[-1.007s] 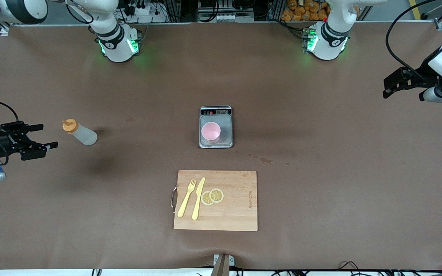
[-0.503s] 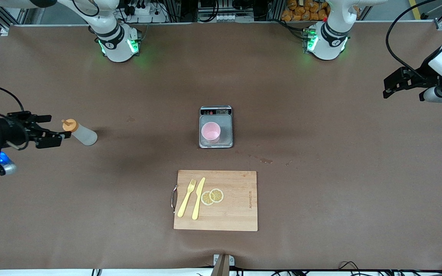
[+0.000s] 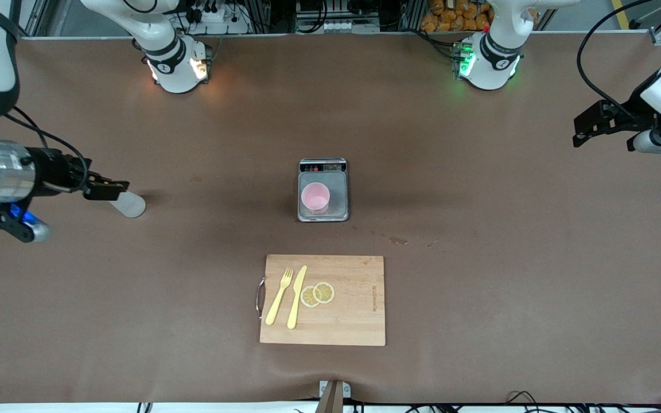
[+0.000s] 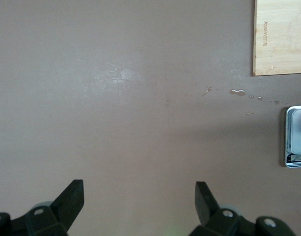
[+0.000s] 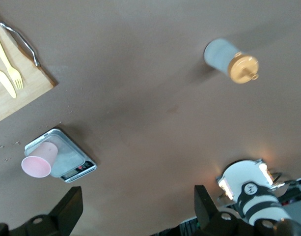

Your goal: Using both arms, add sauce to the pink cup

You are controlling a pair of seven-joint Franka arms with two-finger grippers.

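Observation:
The sauce bottle [image 3: 128, 205] stands upright on the brown table toward the right arm's end. Its orange cap is hidden in the front view by my right gripper [image 3: 108, 188], which is open and empty over the cap end. In the right wrist view the whole bottle [image 5: 230, 62] shows, well away from the open gripper [image 5: 136, 200]. The pink cup [image 3: 315, 198] stands on a small scale [image 3: 337, 194] at mid-table, and shows in the right wrist view [image 5: 39, 162]. My left gripper [image 3: 584, 129] waits open and empty at the left arm's end; it also shows in the left wrist view [image 4: 139, 196].
A wooden cutting board [image 3: 353, 301] lies nearer the front camera than the scale, with a yellow fork [image 3: 279, 296], a yellow knife [image 3: 296, 297] and lemon slices [image 3: 318, 293] on it. Small liquid drops [image 3: 397, 241] spot the table between the scale and the board.
My right gripper has moved toward mid-table until it covers the bottle's cap. The right arm's base light went from green to orange-white. The left arm has not moved.

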